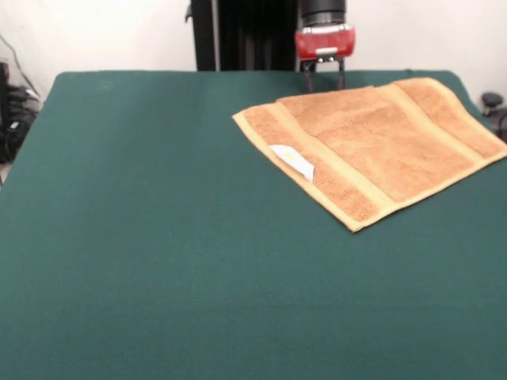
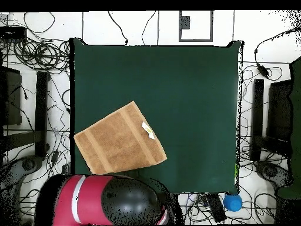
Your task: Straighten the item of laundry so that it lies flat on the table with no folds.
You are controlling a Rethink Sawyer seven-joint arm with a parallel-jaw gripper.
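Tan-orange terry towel (image 1: 372, 146) sits flat in your front view's upper right, white label (image 1: 293, 161) showing on its left band, one corner reaching the green table (image 1: 158, 237) edge. Your gripper (image 1: 324, 77) hangs at the top edge just behind the towel, its two dark fingers (image 1: 341, 77) spread apart, holding nothing. Overhead, cables (image 2: 35, 53) crowd the floor upper left, and a blue ball (image 2: 233, 202) lies lower right.

In the front view the towel (image 1: 380, 146) hides the tips of the gripper (image 1: 324, 81) at upper right, and its label (image 1: 293, 161) is too small to read. In the overhead view the arm (image 2: 106, 200) covers the surface (image 2: 176, 88) at lower left.
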